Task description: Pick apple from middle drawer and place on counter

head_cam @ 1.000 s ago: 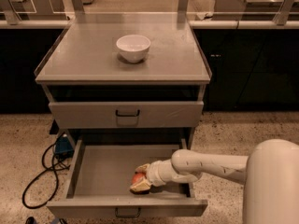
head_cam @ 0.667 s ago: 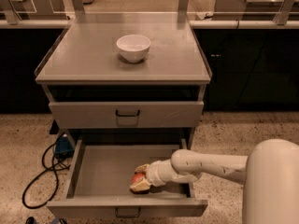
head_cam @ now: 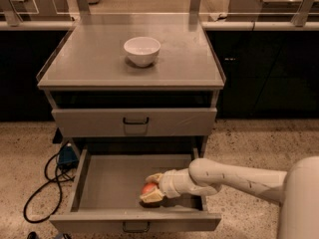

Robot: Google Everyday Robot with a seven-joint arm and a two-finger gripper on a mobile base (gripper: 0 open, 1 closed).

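The middle drawer is pulled open, low in the camera view. The small red-orange apple is held just above its grey floor near the front right. My gripper reaches in from the right, down inside the drawer. Its pale fingers sit on either side of the apple and close against it. The apple is just off the drawer floor. The counter is the flat grey cabinet top above.
A white bowl stands at the middle of the counter. The upper drawer front with a black loop handle is closed. A black cable and a blue object lie on the floor to the left. Steel benches stand behind.
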